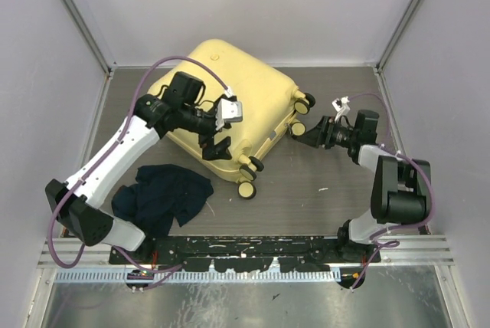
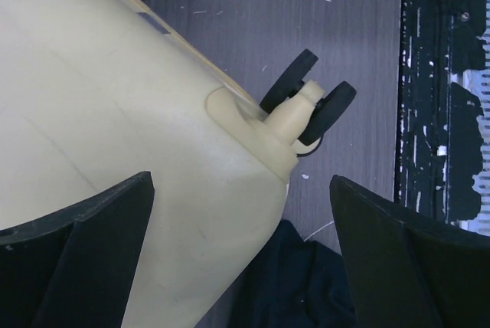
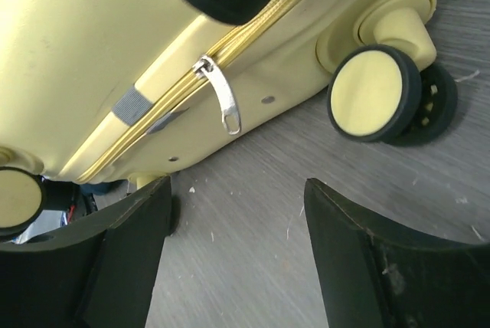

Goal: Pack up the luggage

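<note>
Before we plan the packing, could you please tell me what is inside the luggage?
The luggage is closed, so its inside is hidden. Only its yellow outside, zipper pull and wheels show. A dark garment lies outside, on the table beside it.

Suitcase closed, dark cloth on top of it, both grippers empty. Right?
No. The cloth lies on the table beside the suitcase, by the left arm, not on top; the top view shows it. The suitcase is closed, and the left gripper and right gripper are empty.
</note>
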Robot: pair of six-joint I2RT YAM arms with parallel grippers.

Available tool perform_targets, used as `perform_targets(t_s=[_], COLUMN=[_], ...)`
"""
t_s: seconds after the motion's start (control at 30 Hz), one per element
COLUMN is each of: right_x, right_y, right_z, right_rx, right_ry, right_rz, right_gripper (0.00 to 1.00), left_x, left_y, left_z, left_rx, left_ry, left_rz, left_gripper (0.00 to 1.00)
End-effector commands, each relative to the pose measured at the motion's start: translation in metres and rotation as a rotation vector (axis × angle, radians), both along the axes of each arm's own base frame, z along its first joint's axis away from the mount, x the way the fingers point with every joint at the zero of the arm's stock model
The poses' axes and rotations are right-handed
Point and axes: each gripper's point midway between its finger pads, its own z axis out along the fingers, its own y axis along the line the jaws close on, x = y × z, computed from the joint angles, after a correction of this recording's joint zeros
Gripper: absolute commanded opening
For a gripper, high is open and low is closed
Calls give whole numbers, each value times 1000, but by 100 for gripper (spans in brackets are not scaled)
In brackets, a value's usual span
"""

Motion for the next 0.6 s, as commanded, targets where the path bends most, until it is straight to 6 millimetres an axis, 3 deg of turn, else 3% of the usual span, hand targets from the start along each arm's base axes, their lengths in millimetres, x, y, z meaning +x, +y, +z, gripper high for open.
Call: perform_targets(t_s=[0.0, 0.37, 0.57], right_x=[31, 56, 50], right_y=[14, 43, 55], right_z=[20, 17, 15], right_rx=[23, 66, 70], right_ry=[-156, -203, -219], right_rz=[19, 76, 114], right_gripper=[72, 46, 20], left_x=[-22, -29, -39], left_y=[-12, -16, -26], left_z=[0, -9, -12], left_rx=[-4, 42, 88], left_ry=[5, 6, -10], left_rz=[-101, -153, -223], left_gripper=[98, 98, 98])
